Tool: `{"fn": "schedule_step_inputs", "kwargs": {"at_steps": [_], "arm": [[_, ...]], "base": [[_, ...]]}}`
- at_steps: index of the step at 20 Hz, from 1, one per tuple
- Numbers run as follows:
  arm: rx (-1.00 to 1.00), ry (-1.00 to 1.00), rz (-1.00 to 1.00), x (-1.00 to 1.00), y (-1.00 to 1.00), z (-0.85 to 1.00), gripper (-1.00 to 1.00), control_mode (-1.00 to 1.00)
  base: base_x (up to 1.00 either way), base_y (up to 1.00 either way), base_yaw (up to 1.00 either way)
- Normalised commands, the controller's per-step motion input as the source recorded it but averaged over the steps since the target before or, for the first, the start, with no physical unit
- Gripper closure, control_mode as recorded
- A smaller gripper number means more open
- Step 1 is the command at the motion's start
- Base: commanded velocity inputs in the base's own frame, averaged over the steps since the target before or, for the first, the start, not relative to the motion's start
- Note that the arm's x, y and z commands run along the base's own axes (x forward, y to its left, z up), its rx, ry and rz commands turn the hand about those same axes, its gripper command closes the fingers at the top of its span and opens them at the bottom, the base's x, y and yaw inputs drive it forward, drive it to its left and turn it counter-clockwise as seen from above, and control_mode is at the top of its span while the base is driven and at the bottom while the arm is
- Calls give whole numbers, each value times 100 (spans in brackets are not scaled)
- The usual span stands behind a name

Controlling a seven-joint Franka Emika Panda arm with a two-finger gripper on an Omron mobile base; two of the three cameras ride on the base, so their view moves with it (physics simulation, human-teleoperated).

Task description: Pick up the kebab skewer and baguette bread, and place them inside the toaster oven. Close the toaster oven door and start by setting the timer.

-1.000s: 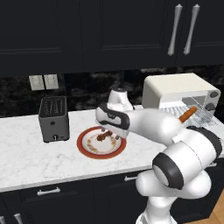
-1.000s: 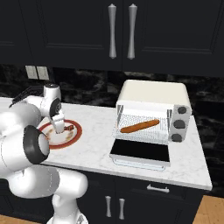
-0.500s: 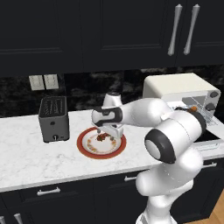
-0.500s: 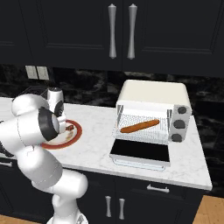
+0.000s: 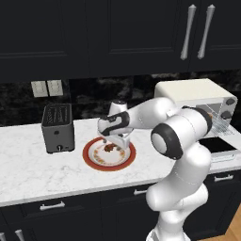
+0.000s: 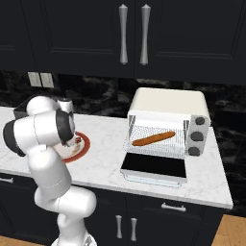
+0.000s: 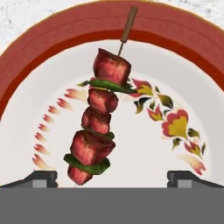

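Hovering low over the plate [image 5: 94, 161] on the counter [image 6: 105, 166], the gripper [image 7: 111, 177] has its jaws spread wide to straddle the skewer [image 7: 97, 135]. Baguette [image 6: 153, 138] already lies in the open oven [image 6: 168, 103], so skewer seems next.

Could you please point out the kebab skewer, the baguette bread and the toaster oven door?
kebab skewer [image 7: 98, 131], hand view, a middle meat chunk.
baguette bread [image 6: 153, 138], right base view, middle of the loaf on the rack.
toaster oven door [image 6: 153, 166], right base view, its dark glass, lying open.

Bare plate [image 7: 144, 144] surface either side of the kebab skewer [image 7: 98, 127], between wide-set fingertips [image 7: 41, 178].
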Motion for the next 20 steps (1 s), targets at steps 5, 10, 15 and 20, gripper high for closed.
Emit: {"fn": "schedule_step_inputs", "kwargs": {"at_steps": [5,10,15,20], "arm": [[0,0,0,18,10,-27,-100,-100],[0,1,0,14,12,-24,-100,-100],[0,0,0,7,14,-11,-100,-100],[0,5,0,3,15,-28,100,-100]], "base": [[0,0,0],[0,0,0],[0,0,0],[0,0,0]]}}
